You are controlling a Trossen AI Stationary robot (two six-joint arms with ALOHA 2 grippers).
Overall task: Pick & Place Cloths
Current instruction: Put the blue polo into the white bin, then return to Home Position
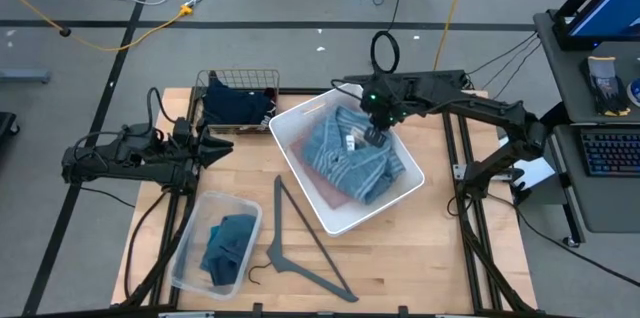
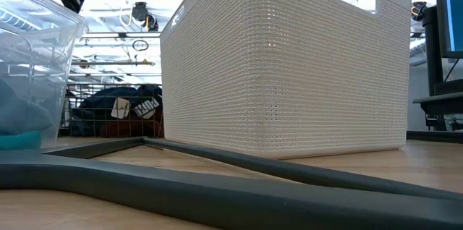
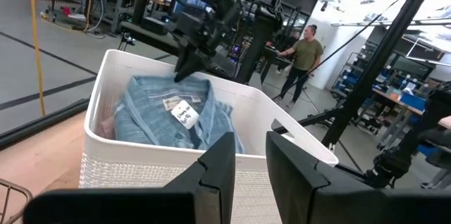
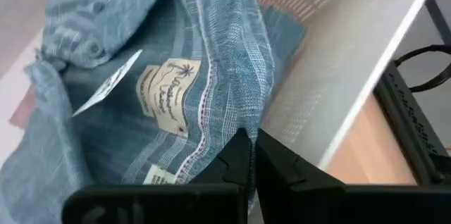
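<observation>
Reaching into the white perforated plastic basket mid-table, the right gripper sits clenched, fingers together on the collar of the blue striped shirt with a white label piled inside. Left gripper hangs released by the wire basket holding navy cloth. Teal cloth sits in the clear tub.

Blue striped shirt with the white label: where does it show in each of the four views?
High: blue striped shirt in the white woven basket, centre, under the right gripper.
Low: not seen; the basket wall hides it.
Left wrist: inside the basket, left of centre.
Right wrist: fills the picture.
Shared landmark: the basket.
</observation>
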